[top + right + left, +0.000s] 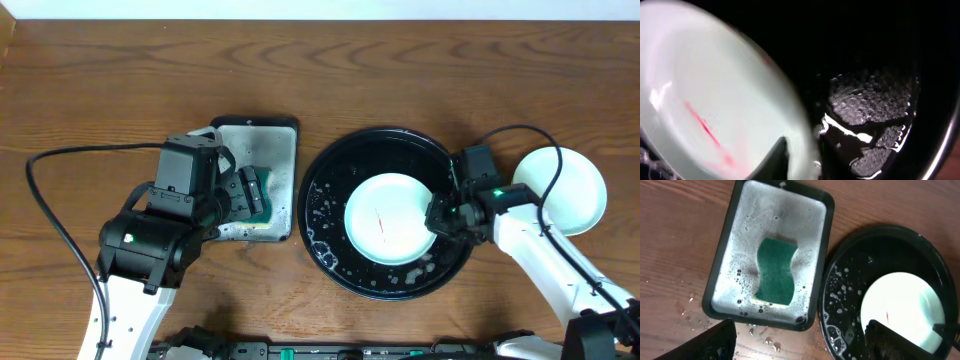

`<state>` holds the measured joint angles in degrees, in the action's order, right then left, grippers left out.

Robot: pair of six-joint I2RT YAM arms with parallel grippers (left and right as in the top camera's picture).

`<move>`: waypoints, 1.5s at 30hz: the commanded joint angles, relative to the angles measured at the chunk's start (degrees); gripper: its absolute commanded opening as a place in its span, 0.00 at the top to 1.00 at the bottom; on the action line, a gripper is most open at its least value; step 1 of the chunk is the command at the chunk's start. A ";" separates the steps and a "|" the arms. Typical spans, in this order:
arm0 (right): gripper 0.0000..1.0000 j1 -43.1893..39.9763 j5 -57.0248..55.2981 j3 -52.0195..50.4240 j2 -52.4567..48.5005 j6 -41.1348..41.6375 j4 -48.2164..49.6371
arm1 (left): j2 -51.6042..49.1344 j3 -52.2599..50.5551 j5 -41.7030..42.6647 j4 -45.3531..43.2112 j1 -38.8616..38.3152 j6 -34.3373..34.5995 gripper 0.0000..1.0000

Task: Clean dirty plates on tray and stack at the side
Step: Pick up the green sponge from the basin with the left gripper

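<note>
The round black tray (330, 200) is wet and flecked with foam. A pale mint plate (385, 215) with a thin red smear lies in it. My right gripper (440, 215) is at that plate's right edge. In the right wrist view one finger lies over the plate (715, 90) and the other is outside its rim, so the gripper (812, 150) is astride the rim. Pale plates (570, 190) sit on the table to the right of the tray. My left gripper (800, 345) is open and empty, hovering near the grey tray.
A rectangular grey metal tray (280, 150) left of the black tray holds foam and a green sponge (775, 271). Water drops lie on the wood in front of it. A black cable loops over the table at the far left.
</note>
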<state>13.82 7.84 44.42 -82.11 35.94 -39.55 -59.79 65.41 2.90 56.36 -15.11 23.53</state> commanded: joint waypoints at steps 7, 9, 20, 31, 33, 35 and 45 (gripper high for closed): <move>0.64 0.48 -2.71 5.16 6.54 -20.61 2.97 | -2.14 -2.27 0.57 3.82 -0.11 -0.15 0.17; 0.64 0.48 -2.12 6.56 9.35 -26.21 2.05 | -3.82 -4.72 0.55 1.44 -0.11 -0.15 0.18; 0.58 0.48 0.15 6.67 16.79 -29.55 -3.21 | -23.80 -13.70 -5.14 -20.04 -0.07 -0.57 0.28; 0.60 0.48 0.37 6.51 16.74 -29.14 -6.67 | -39.47 -13.70 -4.85 -27.93 -0.07 -0.35 0.89; 0.60 0.48 0.35 6.51 16.72 -29.14 -6.64 | -39.32 -13.64 -4.61 -27.58 -0.07 -0.37 0.93; 0.60 0.46 0.22 6.51 16.72 -29.14 -6.54 | -38.49 -12.83 -3.69 -26.25 -0.04 -0.42 0.93; 0.69 -1.62 -4.42 6.47 12.09 -24.22 -6.08 | -25.88 -8.92 -3.23 -18.05 -0.13 -0.61 0.93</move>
<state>13.30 4.93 50.57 -67.83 10.00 -45.84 -90.13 53.87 -0.75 36.88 -15.16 23.51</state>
